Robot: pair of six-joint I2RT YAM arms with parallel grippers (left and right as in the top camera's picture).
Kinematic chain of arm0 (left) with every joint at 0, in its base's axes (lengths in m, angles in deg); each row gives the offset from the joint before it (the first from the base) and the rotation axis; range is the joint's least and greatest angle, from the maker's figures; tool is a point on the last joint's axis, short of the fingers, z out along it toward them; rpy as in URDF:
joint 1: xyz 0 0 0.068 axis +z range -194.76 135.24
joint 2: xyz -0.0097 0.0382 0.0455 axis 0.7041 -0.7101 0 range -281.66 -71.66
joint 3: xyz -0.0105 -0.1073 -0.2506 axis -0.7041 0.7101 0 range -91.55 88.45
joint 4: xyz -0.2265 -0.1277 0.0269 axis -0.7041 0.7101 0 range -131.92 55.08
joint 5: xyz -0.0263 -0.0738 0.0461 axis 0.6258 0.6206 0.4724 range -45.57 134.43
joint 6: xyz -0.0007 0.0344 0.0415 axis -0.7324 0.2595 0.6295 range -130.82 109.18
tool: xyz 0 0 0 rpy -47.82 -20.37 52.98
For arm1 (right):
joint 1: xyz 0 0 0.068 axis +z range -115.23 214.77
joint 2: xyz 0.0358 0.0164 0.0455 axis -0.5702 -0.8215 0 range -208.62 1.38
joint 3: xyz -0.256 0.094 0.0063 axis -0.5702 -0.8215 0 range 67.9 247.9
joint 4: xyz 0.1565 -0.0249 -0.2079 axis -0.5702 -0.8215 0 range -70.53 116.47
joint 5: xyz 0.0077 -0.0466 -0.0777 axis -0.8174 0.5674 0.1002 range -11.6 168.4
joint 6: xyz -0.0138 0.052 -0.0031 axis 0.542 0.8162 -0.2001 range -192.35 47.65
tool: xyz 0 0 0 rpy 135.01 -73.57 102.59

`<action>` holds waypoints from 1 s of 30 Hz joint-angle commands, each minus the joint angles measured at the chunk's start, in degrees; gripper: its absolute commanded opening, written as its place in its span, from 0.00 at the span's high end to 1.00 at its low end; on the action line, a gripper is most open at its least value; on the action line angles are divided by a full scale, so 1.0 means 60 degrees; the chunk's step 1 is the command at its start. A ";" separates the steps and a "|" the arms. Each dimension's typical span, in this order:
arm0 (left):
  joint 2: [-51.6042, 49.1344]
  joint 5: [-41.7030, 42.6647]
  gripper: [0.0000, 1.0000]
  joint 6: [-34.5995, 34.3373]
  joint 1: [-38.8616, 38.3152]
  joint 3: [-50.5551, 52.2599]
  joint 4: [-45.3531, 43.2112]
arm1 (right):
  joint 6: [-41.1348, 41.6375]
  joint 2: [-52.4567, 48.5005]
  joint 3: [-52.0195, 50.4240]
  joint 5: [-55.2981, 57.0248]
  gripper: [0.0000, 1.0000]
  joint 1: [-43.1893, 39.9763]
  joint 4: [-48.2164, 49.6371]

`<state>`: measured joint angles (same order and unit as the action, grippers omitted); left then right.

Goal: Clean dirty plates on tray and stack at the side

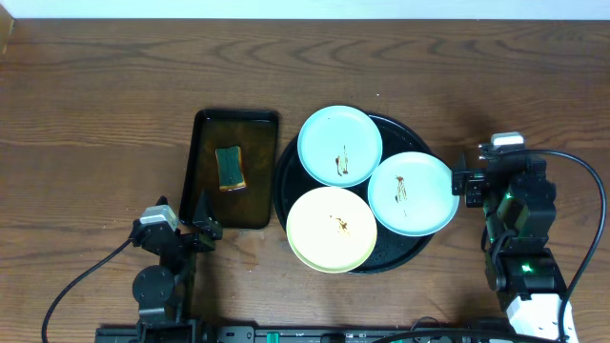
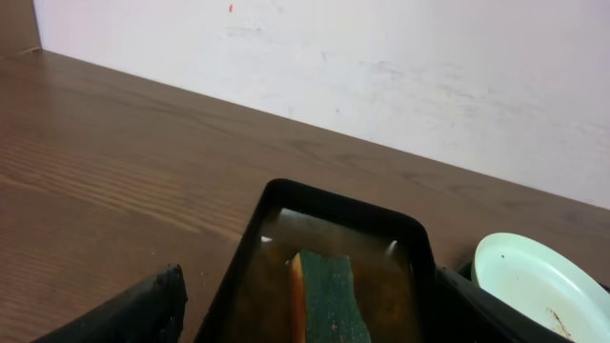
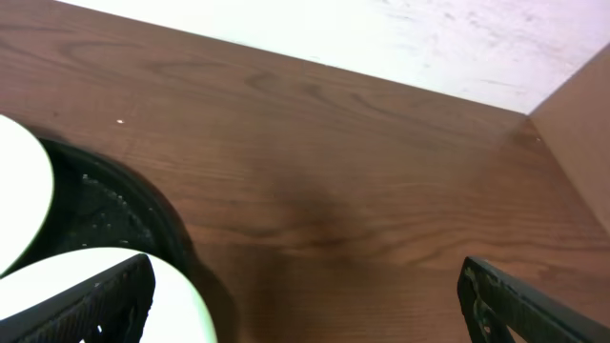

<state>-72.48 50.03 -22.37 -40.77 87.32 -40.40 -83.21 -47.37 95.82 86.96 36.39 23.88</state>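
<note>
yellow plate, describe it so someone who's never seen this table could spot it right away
On the wooden table, find the large round black tray. The pale yellow plate sits on its near edge, lowest in the overhead view. The other two plates there are pale blue, so it alone is yellow.

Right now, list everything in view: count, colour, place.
blue plates: two, pale blue with brown smears, on the round tray, far and right sides
yellow plate: one, pale yellow with a brown smear, on the round tray, near side
round tray: one, black, mid-table, under all three plates
small tray: one, black, rectangular, left of the round tray, brownish liquid inside
sponge: one, green with an orange edge, in the small tray
table: one, brown wood
left tool: one, black, open, at the small tray's near end
right tool: one, black, open, beside the right-hand blue plate
</note>
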 commanded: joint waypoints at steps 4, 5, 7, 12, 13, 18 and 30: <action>0.0025 0.0175 0.19 0.0168 0.0029 0.0131 0.0346 | -0.0055 0.0022 0.0131 0.0393 0.01 0.0102 -0.0033; 0.0025 0.0175 0.19 0.0168 0.0029 0.0131 0.0346 | -0.0055 0.0022 0.0131 0.0401 0.01 0.0098 -0.0033; 0.0025 0.0175 0.19 0.0168 0.0029 0.0131 0.0346 | 0.0270 0.0022 0.0135 0.0401 0.01 0.0098 -0.0025; 0.0025 0.0175 0.19 0.0168 0.0029 0.0131 0.0346 | 0.1555 0.0015 0.0153 0.0022 0.01 0.0098 -0.0033; 0.0025 0.0175 0.19 0.0168 0.0029 0.0131 0.0346 | 0.1563 0.0015 0.0153 -0.0051 0.01 0.0102 -0.0029; 0.0025 0.0168 0.19 0.0171 0.0029 0.0131 0.0346 | 0.2051 0.0015 0.0244 -0.0386 0.01 0.0102 -0.0124; -0.0980 0.0171 0.19 -0.0171 0.0029 -0.1308 0.0976 | 0.2051 -0.0688 0.3082 -0.0761 0.01 0.0102 -0.4229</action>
<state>-74.86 50.32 -22.92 -40.77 84.72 -36.38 -71.84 -49.73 109.18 83.68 36.39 1.76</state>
